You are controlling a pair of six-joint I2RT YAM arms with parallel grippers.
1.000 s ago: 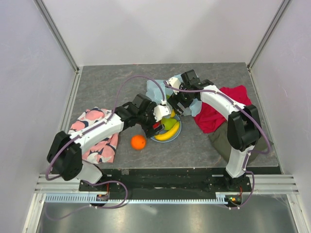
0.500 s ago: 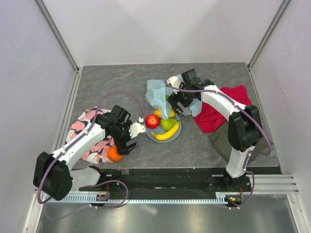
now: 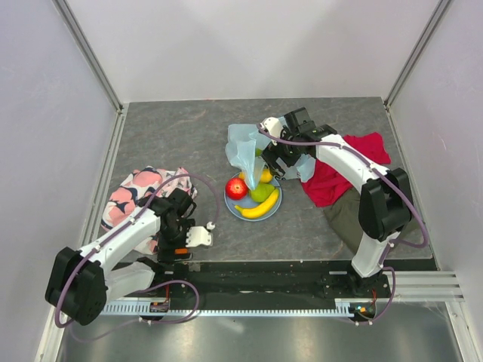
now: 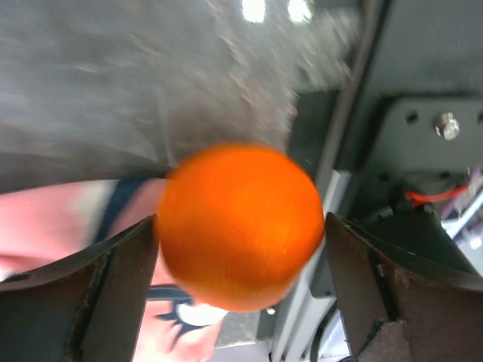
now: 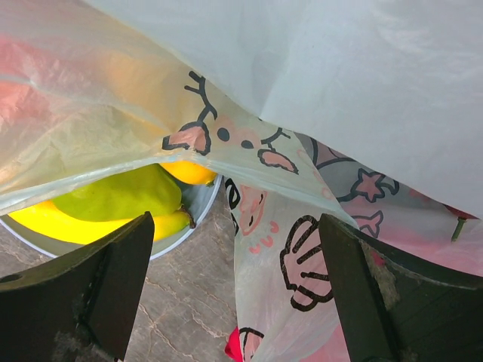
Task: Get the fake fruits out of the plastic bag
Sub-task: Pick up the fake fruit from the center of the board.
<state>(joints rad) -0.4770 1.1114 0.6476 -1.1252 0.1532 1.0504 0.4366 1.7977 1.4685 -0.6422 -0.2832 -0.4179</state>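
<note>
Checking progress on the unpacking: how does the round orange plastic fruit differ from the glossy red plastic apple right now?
The round orange plastic fruit is orange; the glossy red plastic apple is red. The orange is gripped in the left pincer at the near edge of the table, by the pink patterned cloth; the apple lies free on the round light-blue plate mid-table. Both are round and outside the translucent pale-blue plastic bag.

I have bare grey stone-patterned surface (image 3: 173, 136) across the far left and between the pink patterned cloth (image 3: 132, 192) and the round light-blue plate (image 3: 273, 210). The thin translucent pale-blue plastic bag (image 3: 243, 149) overhangs the plate's far side; a crumpled red cloth (image 3: 336, 177) crowds its right. A glossy orange plastic fruit (image 4: 240, 219) fills my left gripper (image 4: 241, 290).
</note>
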